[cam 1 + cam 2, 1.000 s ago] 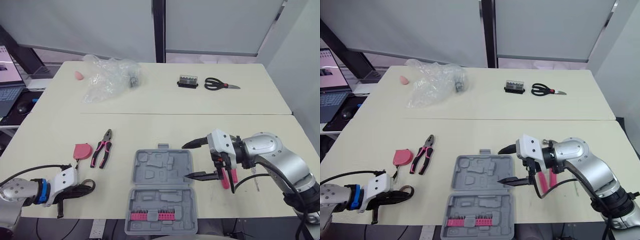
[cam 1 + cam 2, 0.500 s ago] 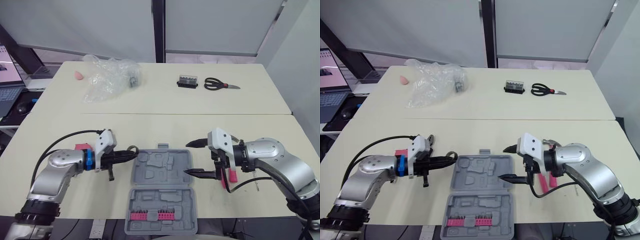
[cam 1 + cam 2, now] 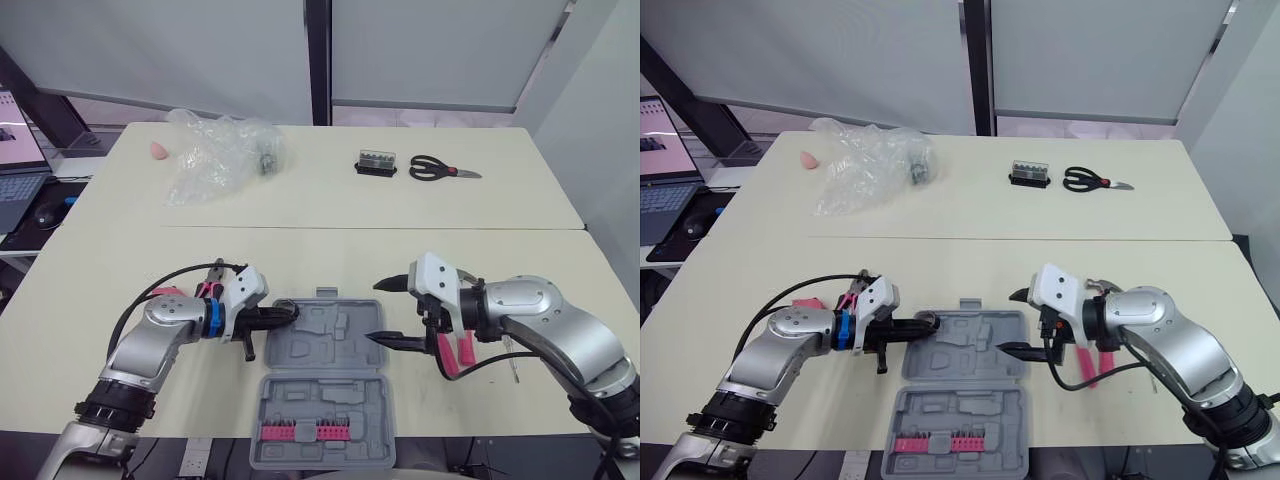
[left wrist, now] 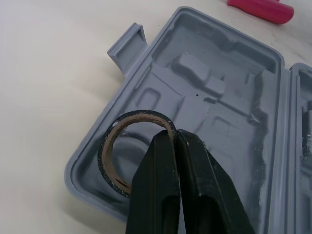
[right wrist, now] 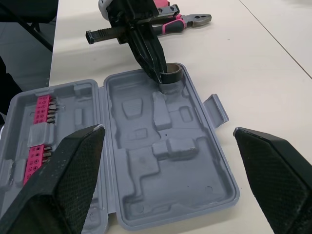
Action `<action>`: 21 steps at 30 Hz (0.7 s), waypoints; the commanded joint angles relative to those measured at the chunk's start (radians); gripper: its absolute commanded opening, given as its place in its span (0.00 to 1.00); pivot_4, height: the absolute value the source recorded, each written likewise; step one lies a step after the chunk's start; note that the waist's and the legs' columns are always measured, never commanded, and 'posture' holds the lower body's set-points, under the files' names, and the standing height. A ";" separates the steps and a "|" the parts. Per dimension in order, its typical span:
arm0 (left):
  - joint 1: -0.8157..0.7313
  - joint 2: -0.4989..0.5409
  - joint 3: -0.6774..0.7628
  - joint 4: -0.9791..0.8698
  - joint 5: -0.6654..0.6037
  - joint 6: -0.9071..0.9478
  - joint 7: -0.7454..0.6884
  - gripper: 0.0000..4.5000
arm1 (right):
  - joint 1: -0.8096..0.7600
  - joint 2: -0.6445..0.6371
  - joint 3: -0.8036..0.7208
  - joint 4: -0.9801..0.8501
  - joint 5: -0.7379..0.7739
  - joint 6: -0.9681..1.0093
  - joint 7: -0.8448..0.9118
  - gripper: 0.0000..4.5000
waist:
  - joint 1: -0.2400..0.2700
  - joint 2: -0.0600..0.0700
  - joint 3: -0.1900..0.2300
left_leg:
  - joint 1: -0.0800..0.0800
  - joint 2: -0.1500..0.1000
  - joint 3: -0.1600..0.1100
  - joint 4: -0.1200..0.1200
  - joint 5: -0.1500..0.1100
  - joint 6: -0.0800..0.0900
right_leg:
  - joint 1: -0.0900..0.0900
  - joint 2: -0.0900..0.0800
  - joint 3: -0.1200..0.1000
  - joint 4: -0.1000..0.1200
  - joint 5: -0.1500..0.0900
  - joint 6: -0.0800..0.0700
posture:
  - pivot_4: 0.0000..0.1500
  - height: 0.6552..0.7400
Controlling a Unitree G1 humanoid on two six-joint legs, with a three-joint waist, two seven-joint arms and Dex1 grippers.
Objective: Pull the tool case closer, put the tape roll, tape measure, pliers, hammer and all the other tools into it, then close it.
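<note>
The grey tool case lies open near the table's front edge, with pink bits in its near half. My left gripper is shut on the rim of the black tape roll, held over the left corner of the case's far half. My right gripper stands open at the case's right edge, holding nothing. The pink-handled pliers and the pink tape measure lie behind my left arm, partly hidden. The hammer's pink handle lies beside my right wrist.
On the far table are black scissors, a small bit box, a crumpled plastic bag and a small pink object. A seam separates the two tables. A laptop sits off the left edge.
My left arm swung from the front left edge rightward to the case, carrying the tape roll. My right gripper shifted slightly away from the front edge and stayed open.
</note>
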 commanded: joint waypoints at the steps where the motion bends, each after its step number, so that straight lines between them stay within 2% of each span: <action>1: 0.011 0.001 0.007 -0.047 0.001 0.003 0.010 0.00 | -0.015 0.007 -0.007 -0.015 -0.004 -0.011 -0.009 1.00 | 0.000 0.000 0.000 | 0.000 0.000 0.000 0.000 0.000 0.000 | 0.000 0.000 0.000 0.000 0.000 0.000 | 1.00 1.00; 21: -0.032 -0.046 -0.015 0.067 0.067 -0.067 0.006 0.00 | -0.003 0.000 -0.009 -0.031 -0.004 -0.003 -0.017 1.00 | 0.000 0.000 0.000 | 0.000 0.000 0.000 0.000 0.000 0.000 | 0.000 0.000 0.000 0.000 0.000 0.000 | 1.00 1.00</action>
